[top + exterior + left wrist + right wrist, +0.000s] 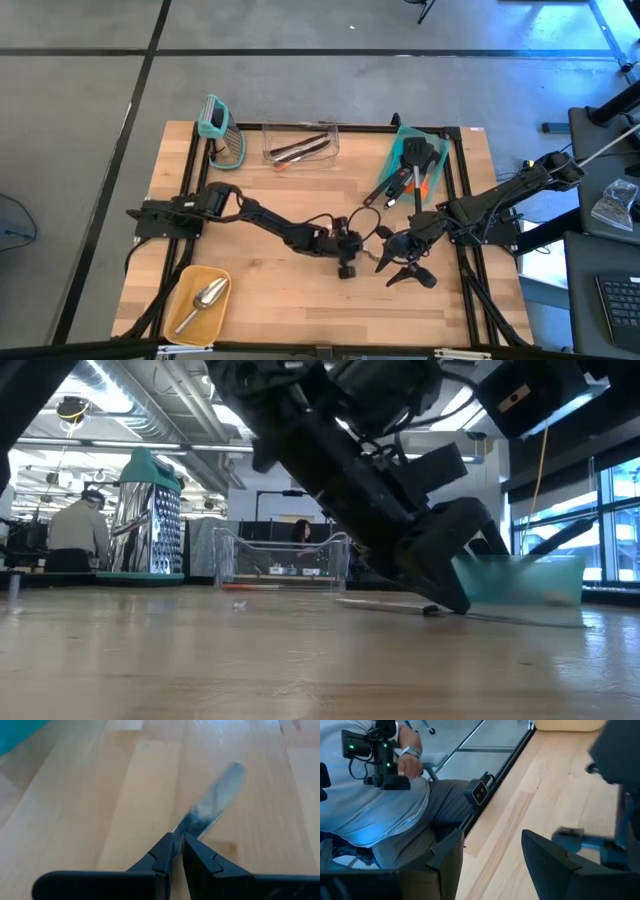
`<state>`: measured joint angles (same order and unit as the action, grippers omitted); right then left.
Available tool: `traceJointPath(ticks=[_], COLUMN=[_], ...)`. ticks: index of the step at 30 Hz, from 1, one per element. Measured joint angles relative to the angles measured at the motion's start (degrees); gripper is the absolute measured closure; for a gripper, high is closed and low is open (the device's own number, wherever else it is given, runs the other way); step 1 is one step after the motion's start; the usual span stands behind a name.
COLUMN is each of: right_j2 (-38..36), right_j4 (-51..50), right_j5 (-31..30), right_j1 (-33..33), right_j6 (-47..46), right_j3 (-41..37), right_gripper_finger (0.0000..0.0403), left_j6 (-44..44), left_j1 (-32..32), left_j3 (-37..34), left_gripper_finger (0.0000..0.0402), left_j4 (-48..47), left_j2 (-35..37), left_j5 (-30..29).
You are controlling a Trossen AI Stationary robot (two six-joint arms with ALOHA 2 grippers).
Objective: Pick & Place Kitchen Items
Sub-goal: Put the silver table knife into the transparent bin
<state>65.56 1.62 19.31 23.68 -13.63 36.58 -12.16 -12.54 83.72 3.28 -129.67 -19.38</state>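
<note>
Holding utensils (412,168): teal bin (437,178).

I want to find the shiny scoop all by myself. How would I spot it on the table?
Start at the wooden table and go to the corner on the left arm's side, nearest the bottom of the high view. A yellow tray sits there, and the silver scoop lies inside it. It is the only thing in that tray, far from the dark utensils in the teal tray across the table.

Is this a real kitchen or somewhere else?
Probably a robot lab or workshop, not a kitchen. Two dark robot arms work at a black-framed wooden table, a seated person shows behind the teal-topped metal grater, and exposed ceiling ducts run overhead.
</note>
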Motion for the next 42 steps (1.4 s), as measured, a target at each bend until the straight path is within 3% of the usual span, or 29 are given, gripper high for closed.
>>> traceJointPath(ticks=[17, 24, 30, 34, 39, 42], right_j2=[0.0, 0.04, 2.63, 6.53, 13.64, 18.43], right_j4=[-0.6, -1.82, -1.06, 0.43, 7.18, 12.63], right_j5=[-0.34, -5.65, -10.34, -13.43, -20.06, -23.51], right_j1=[-0.02, 0.0, 0.85, 2.52, 6.28, 8.58], right_j6=[-1.42, -5.38, -9.91, -14.19, -21.06, -24.74], right_j3=[0.0, 0.0, 0.0, 0.0, 0.0, 0.0], right_gripper_finger=[0.0201, 0.0201, 0.0201, 0.0201, 0.0201, 0.0201], left_j6=[-9.17, -15.63, -16.64, -12.15, -5.14, -3.21], left_j1=[-5.0, -8.15, -11.26, -12.74, -13.73, -12.77], left_j3=[-0.36, -0.5, -0.54, -0.52, -0.5, -2.54], left_gripper_finger=[0.0369, 0.0378, 0.0399, 0.0395, 0.039, 0.0395], left_j4=[-3.56, -0.51, 3.05, 4.45, -2.28, -5.23], left_j2=[0.53, 0.4, 0.31, 0.44, 3.71, 6.36], left_j5=[-2.57, -2.91, -9.63, -16.47, -25.77, -27.06])
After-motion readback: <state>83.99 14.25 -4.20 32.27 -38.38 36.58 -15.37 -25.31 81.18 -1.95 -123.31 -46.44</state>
